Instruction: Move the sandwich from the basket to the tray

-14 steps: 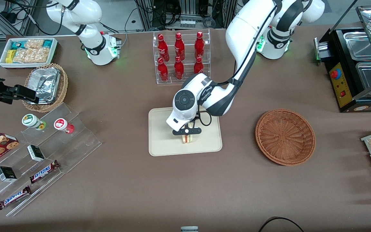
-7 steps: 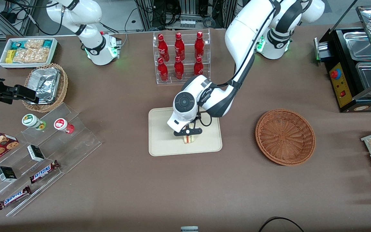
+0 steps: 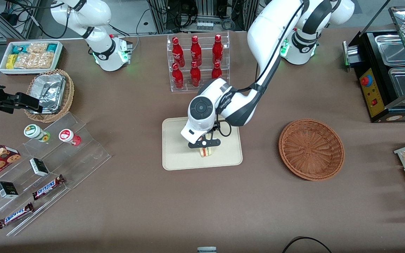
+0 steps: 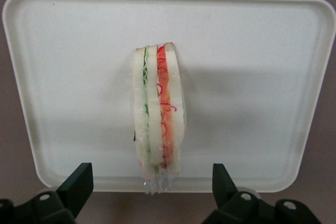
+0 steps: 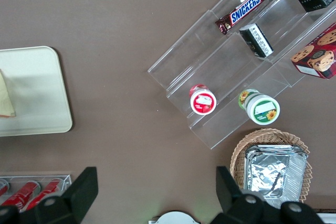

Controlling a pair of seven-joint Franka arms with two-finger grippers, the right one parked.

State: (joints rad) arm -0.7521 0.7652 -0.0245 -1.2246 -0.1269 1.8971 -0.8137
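Gripper point(image 3: 204, 143) spread wide just above the sandwich point(image 4: 157, 129), which stands on edge on the tray point(image 4: 252, 77), untouched between the fingers point(image 4: 79, 182).

front overhead, wrist views down, tray point(image 3: 174, 154) shared

Left arm: glossy white shell segments, dark grey joint bands, round dark end cap with concentric rings, green base light, thin black cable looped near wrist. Gripper point(image 3: 204, 143): black crossbar, two black fingers point(image 4: 77, 181).
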